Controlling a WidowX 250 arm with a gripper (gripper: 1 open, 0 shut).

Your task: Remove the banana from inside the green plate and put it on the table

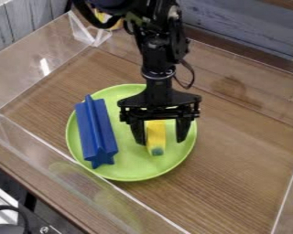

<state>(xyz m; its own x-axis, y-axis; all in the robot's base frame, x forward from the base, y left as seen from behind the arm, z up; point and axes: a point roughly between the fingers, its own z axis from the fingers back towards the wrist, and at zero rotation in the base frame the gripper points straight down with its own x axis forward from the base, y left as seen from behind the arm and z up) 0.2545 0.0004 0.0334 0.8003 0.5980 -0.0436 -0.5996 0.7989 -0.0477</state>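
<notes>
The green plate [131,161] sits on the table [241,137] at the front left. In its right half lies the small yellow banana [157,137], pointing toward the front. My gripper [157,126] hangs straight down over the banana, open, with one dark finger on each side of it and the tips down near the plate's surface. The banana's far end is hidden behind the gripper body.
A blue star-profiled bar [96,131] lies in the plate's left half, close to the finger on that side. Clear acrylic walls [39,64] border the table on all sides. Bare wood lies to the right of the plate and behind it.
</notes>
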